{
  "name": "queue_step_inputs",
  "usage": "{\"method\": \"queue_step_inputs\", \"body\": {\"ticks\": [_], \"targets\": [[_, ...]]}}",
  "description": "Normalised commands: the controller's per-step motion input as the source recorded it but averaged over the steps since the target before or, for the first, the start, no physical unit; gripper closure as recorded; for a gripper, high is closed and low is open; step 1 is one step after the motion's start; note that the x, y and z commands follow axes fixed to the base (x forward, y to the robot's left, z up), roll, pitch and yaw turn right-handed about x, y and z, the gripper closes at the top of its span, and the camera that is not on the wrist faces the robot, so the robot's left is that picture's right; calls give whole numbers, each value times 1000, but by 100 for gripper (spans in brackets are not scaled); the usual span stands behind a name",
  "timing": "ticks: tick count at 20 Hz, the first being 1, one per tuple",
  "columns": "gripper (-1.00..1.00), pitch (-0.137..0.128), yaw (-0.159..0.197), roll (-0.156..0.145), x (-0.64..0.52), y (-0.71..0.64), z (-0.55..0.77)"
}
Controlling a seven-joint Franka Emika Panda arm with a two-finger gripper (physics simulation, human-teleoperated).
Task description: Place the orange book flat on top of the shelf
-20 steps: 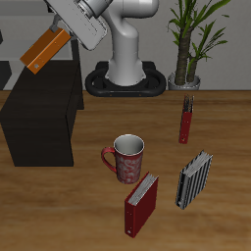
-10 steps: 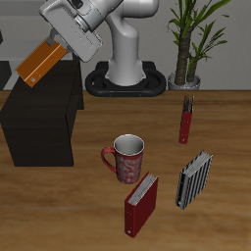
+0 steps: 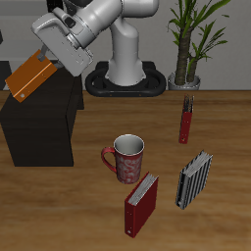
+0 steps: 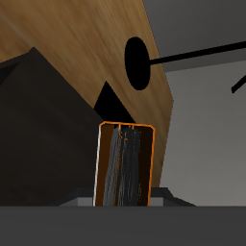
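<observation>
pincer (image 3: 51, 61) closed on the orange book (image 3: 30, 77); from my seat i see the fingers clamped on one end while the rest juts out tilted, its low end hanging over the shelf (image 3: 39, 132) and apart from its flat top. in the wrist view the orange book (image 4: 125, 165) fills the space between the jaws, page edges facing the camera, with the shelf (image 4: 38, 115) dark beneath. on the wooden tabletop (image 3: 216, 118), away from the shelf toward the front edge, stand a red mug (image 3: 125, 159), a red book (image 3: 141, 204) with white pages and a striped book (image 3: 194, 178); a thin dark-red book (image 3: 186, 120) stands farther back, near a potted plant (image 3: 191, 39).
</observation>
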Motion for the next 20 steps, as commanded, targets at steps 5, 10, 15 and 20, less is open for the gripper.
{"method": "queue_step_inputs", "body": {"ticks": [5, 10, 15, 20], "targets": [[-100, 171, -102, 108, 102, -55, -275], [-100, 9, 6, 134, -2, 403, -66], [-100, -41, -7, 20, -11, 231, 69], [-100, 32, -1, 77, 47, 248, 23]]}}
